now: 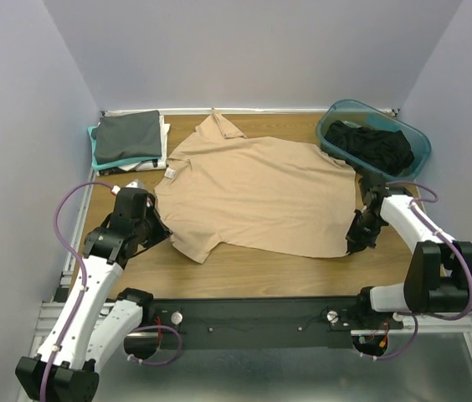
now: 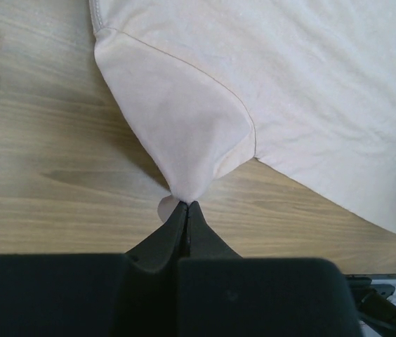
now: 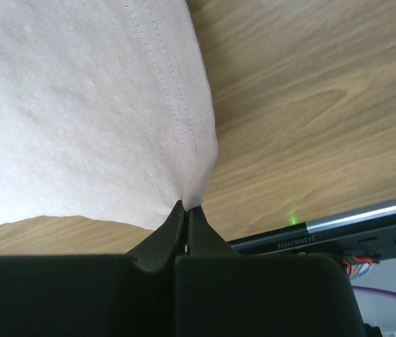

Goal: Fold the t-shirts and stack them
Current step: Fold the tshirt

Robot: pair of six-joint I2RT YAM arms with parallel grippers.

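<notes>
A tan t-shirt lies spread flat on the wooden table, collar to the left. My left gripper is shut on the edge of its near sleeve; the pinch shows in the left wrist view. My right gripper is shut on the shirt's near hem corner, as the right wrist view shows. A folded stack with a dark grey shirt on top, over teal and white ones, sits at the back left. A black shirt lies crumpled in the tub.
A teal plastic tub stands at the back right corner. The table's near edge has a black rail with both arm bases. Grey walls close the left, back and right sides.
</notes>
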